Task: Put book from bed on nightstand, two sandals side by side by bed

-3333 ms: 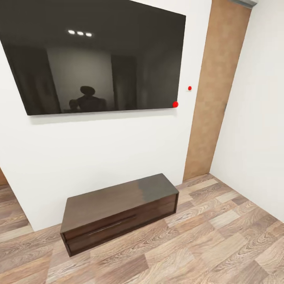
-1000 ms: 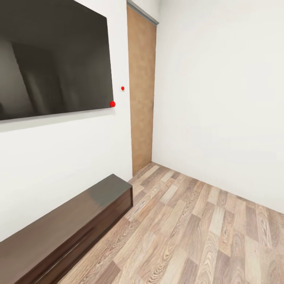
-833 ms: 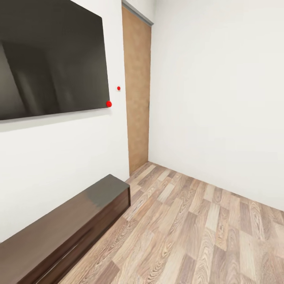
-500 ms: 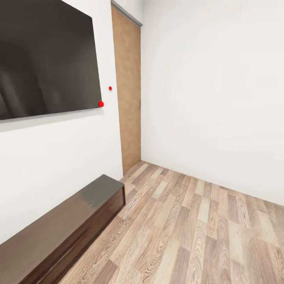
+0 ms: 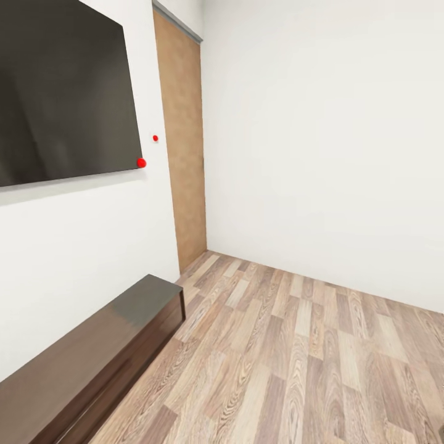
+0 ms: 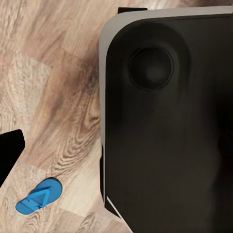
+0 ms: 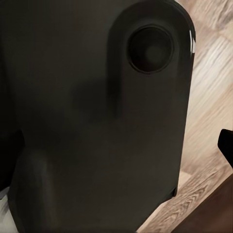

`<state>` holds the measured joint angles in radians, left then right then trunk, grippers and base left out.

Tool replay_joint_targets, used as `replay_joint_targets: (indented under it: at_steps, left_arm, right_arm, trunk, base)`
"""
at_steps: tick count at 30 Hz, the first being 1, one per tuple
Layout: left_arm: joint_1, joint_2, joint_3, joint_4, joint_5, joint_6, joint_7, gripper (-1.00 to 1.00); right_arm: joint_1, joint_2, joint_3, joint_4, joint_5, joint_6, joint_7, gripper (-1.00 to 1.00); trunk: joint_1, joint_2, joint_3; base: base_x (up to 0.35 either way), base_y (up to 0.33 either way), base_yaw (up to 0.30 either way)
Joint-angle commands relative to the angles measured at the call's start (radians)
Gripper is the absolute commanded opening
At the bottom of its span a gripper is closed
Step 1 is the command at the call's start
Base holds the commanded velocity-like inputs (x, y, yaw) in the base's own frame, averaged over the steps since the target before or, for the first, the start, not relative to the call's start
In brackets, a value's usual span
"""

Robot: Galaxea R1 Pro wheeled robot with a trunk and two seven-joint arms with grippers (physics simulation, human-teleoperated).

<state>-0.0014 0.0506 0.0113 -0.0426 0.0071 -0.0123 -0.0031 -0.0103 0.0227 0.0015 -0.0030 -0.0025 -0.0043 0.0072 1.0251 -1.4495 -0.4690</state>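
Whether either pincer is standing apart or together cannot be told. One blue sandal (image 6: 39, 196) is lying on the wood-plank floor (image 6: 53, 87) beside the robot's dark base (image 6: 170, 121). Ahead, a long dark bench (image 5: 92, 364) is sitting below a wall screen (image 5: 61, 92), near a brown door (image 5: 182, 142).

Left wrist cam: large glossy black rounded panel of the robot's body (image 6: 170, 121) covers most of the view, grey edge along its rim, round recessed disc (image 6: 151, 68) near its corner. Beside the panel, wood-plank floor (image 6: 53, 97), brown grain. One bright-blue flip-flop sandal with blue toe strap (image 6: 39, 196) lies flat on the floor, near the panel's lower corner, not touching it. Black wedge shape (image 6: 8, 153) near the sandal, can't identify.
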Motion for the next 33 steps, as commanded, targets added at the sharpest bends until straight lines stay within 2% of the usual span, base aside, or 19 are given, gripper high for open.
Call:
replay_joint_targets:
  at_steps: [1,10,23,33]
  left_arm:
    - [0.000,0.000,0.001,-0.001,0.001,-0.002,0.000,1.00]
    - [0.000,0.001,-0.001,-0.025,0.001,-0.004,0.000,1.00]
    - [0.000,0.004,0.000,-0.145,-0.001,0.006,0.003,1.00]
    - [-0.002,0.026,0.010,-0.211,0.000,0.006,0.003,1.00]
  right_arm:
    - [0.000,-0.001,0.000,0.000,0.001,0.000,0.000,1.00]
    - [0.000,-0.006,0.000,-0.006,0.002,0.001,-0.002,1.00]
    - [0.000,-0.018,-0.002,-0.020,0.000,-0.009,0.001,1.00]
    - [0.000,-0.021,-0.009,-0.076,-0.002,-0.029,-0.003,1.00]
  trunk:
    - [0.000,0.000,-0.001]
    - [0.000,0.000,-0.001]
    - [0.000,0.000,-0.001]
    - [0.000,0.000,-0.001]
  base:
    - [-0.012,0.014,-0.045]
    - [-0.005,0.005,-0.017]
    - [0.000,0.001,-0.002]
    - [0.000,0.000,0.000]
